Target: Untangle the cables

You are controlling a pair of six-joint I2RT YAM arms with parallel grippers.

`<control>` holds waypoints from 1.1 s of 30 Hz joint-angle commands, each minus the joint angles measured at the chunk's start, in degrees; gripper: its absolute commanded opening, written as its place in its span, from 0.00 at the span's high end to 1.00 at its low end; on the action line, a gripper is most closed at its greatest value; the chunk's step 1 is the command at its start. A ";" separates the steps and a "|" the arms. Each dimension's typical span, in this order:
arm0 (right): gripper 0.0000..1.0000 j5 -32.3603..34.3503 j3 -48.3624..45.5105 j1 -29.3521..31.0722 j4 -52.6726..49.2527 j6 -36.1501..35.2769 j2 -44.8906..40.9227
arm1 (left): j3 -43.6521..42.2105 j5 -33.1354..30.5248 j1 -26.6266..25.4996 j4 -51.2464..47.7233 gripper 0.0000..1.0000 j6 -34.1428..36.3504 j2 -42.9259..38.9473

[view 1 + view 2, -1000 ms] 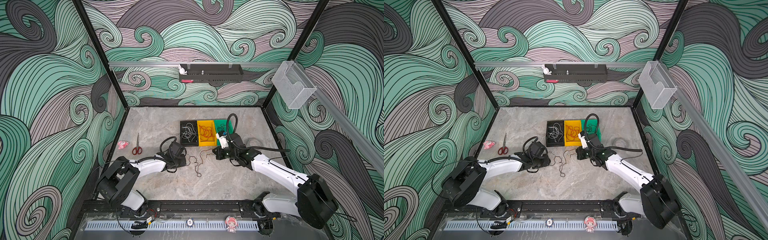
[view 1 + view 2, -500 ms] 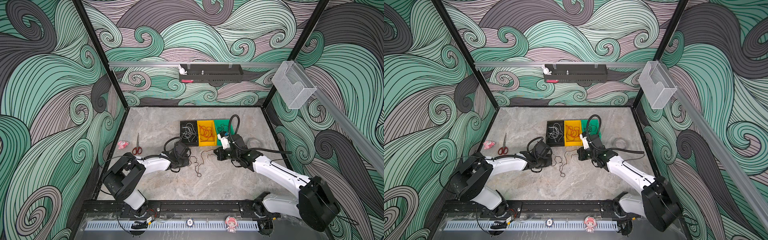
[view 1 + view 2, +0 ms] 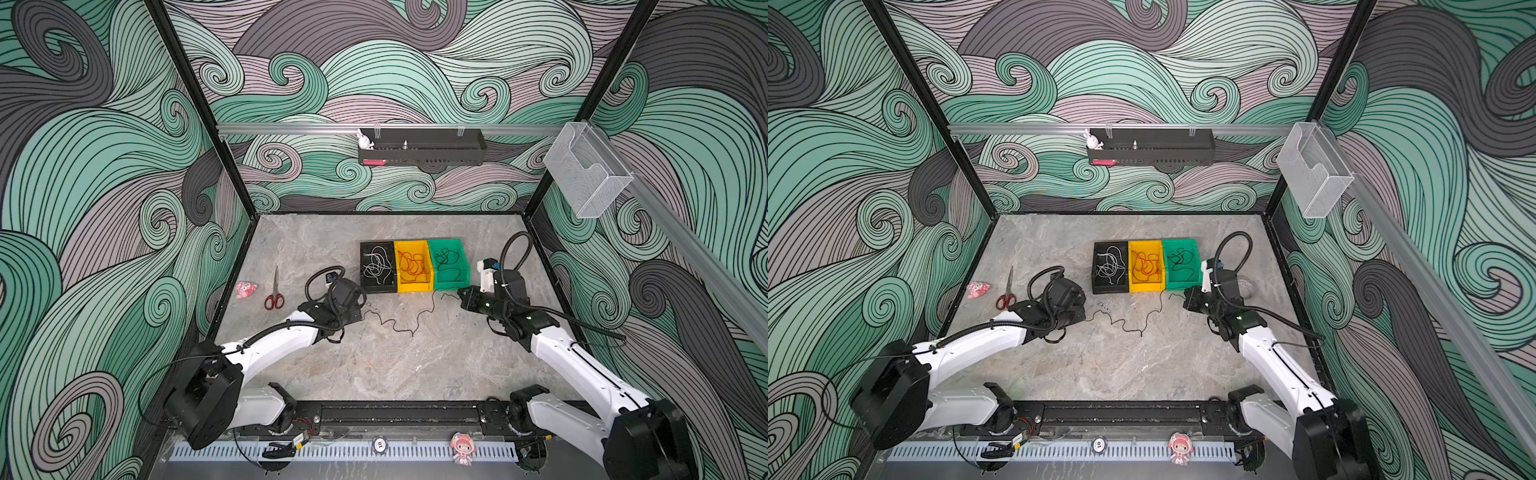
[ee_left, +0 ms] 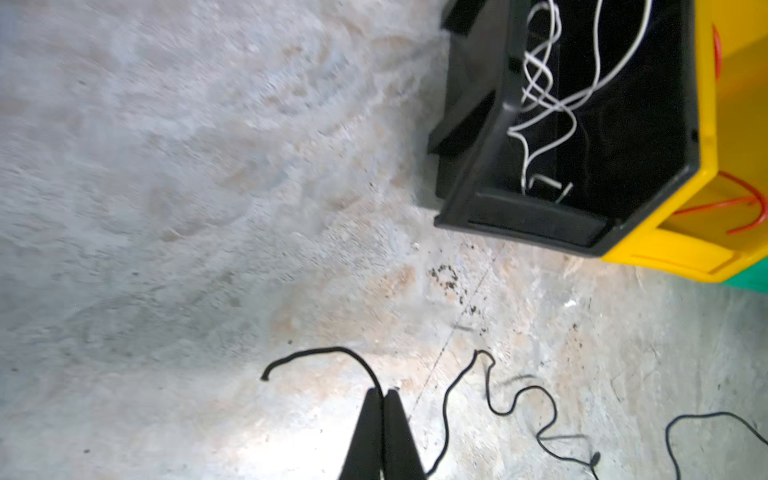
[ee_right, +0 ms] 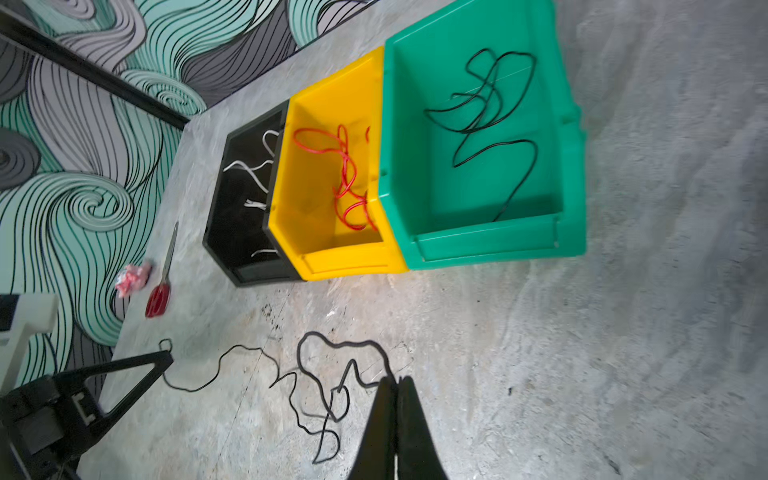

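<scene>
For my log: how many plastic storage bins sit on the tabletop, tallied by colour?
Black plastic storage bin: 1
Yellow plastic storage bin: 1
Green plastic storage bin: 1
Total: 3

Three bins (image 3: 414,286), two arms (image 3: 274,345), one pair of scissors (image 3: 274,297) and one loose black cable (image 5: 355,342) on the table (image 3: 374,374).

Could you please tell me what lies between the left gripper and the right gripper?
A wavy black cable runs from the left gripper to the right gripper over bare table, as seen in both top views.
</scene>
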 commanded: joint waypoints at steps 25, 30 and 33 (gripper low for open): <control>0.96 -6.21 14.32 -8.15 -2.29 5.70 1.26 | 10.27 22.00 5.16 8.61 1.00 6.59 -4.79; 0.96 -5.61 21.74 -8.19 -4.71 3.89 2.92 | 17.34 25.27 2.16 14.27 1.00 5.94 6.04; 0.95 -6.63 25.49 -8.24 -4.81 2.62 4.32 | 23.78 26.60 0.00 15.12 1.00 5.47 13.57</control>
